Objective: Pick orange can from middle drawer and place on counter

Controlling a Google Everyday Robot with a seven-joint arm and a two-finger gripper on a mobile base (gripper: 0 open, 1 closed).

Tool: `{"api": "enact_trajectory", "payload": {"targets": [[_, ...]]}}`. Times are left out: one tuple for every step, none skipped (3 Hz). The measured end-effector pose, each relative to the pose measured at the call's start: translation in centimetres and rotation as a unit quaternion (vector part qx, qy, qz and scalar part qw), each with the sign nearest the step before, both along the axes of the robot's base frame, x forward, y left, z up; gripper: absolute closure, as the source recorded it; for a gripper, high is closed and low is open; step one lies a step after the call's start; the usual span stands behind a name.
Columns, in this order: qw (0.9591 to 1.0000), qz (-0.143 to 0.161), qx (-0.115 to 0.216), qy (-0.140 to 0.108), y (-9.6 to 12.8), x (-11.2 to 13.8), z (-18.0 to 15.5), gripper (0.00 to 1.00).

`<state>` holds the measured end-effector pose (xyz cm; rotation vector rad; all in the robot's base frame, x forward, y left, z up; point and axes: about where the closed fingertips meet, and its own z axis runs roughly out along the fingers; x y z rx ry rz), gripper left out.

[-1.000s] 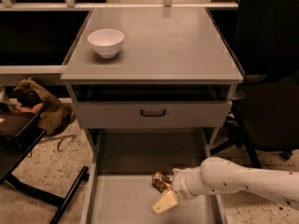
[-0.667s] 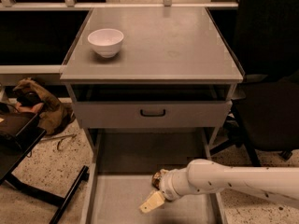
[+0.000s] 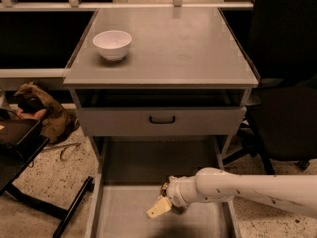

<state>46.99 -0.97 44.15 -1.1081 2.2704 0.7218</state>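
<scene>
Jaws of the cream-tipped gripper (image 3: 159, 208), fully open, hang low over the wide grey middle drawer (image 3: 126, 214), while the small shiny orange-brown can (image 3: 165, 187) stands just behind them on the cabinet side, part-hidden by the wrist.

The bowl (image 3: 112, 44) sits at the far left of the worktop (image 3: 193, 53), and below and nearer, the end effector (image 3: 165, 204) is in the middle drawer (image 3: 124, 217), with the orange can (image 3: 166, 188) just behind it.
</scene>
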Motion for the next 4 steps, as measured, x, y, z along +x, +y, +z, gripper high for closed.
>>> {"api": "enact_trajectory", "payload": {"targets": [[0.9997,-0.024,0.003,-0.006,0.0,2.9,-1.9,0.0],[0.999,-0.042,-0.005,-0.015,-0.4,4.9,-3.4,0.0],[0.9968,-0.071,-0.017,-0.031,-2.6,6.3,-3.5,0.0],[0.9938,-0.101,-0.023,-0.042,-5.3,6.5,-3.5,0.0]]}}
